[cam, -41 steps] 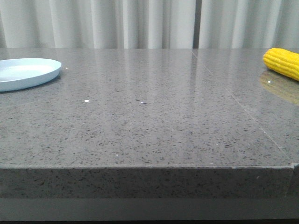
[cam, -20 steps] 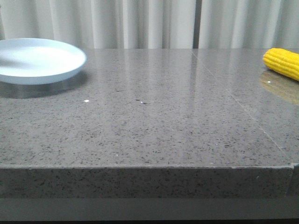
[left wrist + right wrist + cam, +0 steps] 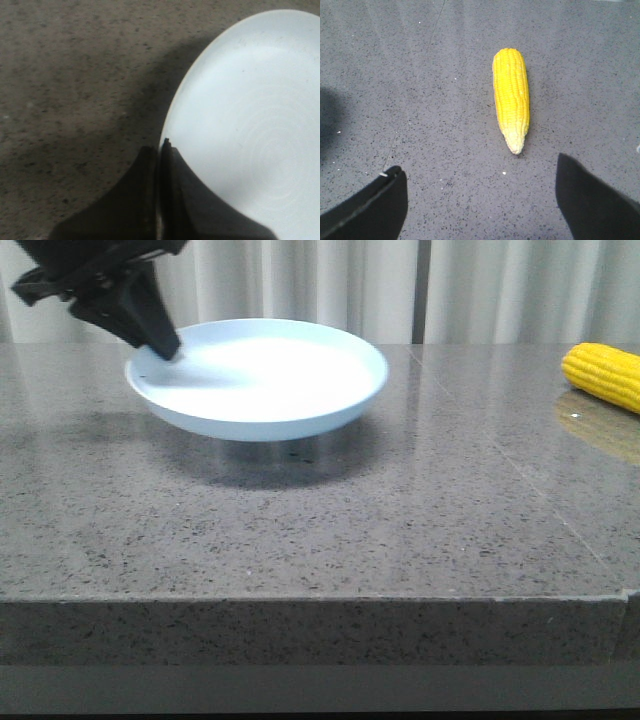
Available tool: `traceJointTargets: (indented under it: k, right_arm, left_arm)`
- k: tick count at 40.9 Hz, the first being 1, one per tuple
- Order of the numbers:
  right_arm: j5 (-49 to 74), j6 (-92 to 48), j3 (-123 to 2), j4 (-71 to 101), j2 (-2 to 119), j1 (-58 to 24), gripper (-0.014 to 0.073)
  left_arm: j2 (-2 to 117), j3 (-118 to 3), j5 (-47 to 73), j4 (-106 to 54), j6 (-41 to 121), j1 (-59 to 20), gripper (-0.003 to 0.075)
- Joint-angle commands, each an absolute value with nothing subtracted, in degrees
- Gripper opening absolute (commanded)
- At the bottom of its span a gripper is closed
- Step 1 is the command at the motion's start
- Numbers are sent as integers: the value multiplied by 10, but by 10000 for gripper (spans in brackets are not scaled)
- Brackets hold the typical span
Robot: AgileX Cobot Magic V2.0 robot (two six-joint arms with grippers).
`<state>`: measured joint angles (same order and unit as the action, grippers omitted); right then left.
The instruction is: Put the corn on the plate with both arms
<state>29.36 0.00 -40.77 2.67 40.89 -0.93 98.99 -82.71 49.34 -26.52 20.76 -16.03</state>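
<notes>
My left gripper (image 3: 165, 348) is shut on the left rim of the pale blue-white plate (image 3: 265, 380) and holds it above the grey table, with a shadow beneath it. In the left wrist view the two black fingers (image 3: 161, 150) pinch the plate's rim (image 3: 240, 125). The yellow corn (image 3: 603, 375) lies on the table at the far right edge of the front view. In the right wrist view the corn (image 3: 511, 97) lies ahead of my open, empty right gripper (image 3: 480, 175), its paler tip towards the fingers. The right gripper does not show in the front view.
The speckled grey stone table (image 3: 320, 530) has a seam (image 3: 520, 475) running along its right part and a front edge near the camera. White curtains (image 3: 330, 290) hang behind the table.
The plate has been lifted off the table's left end and carried right, towards the middle. My left gripper has come into the front view with it. The corn has not moved.
</notes>
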Motion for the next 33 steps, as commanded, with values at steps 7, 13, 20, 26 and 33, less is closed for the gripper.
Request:
traceJointTargets:
  k: [7, 13, 20, 26, 33]
  right_arm:
    - [251, -5, -426, 26, 412, -11, 625]
    - [251, -5, -426, 26, 412, -11, 625]
    - [251, -5, -426, 26, 412, -11, 625]
    - [251, -5, -426, 26, 412, -11, 625]
    - [251, -5, -426, 26, 412, -11, 625]
  left_arm:
    - [1004, -846, 470, -286, 208, -189, -20]
    - [1022, -846, 473, -286, 203, -184, 0]
    - [1025, -846, 487, -285, 199, -178, 258]
    - [1010, -846, 487, -278, 199, -171, 517]
    - [963, -854, 513, -249, 199, -174, 546]
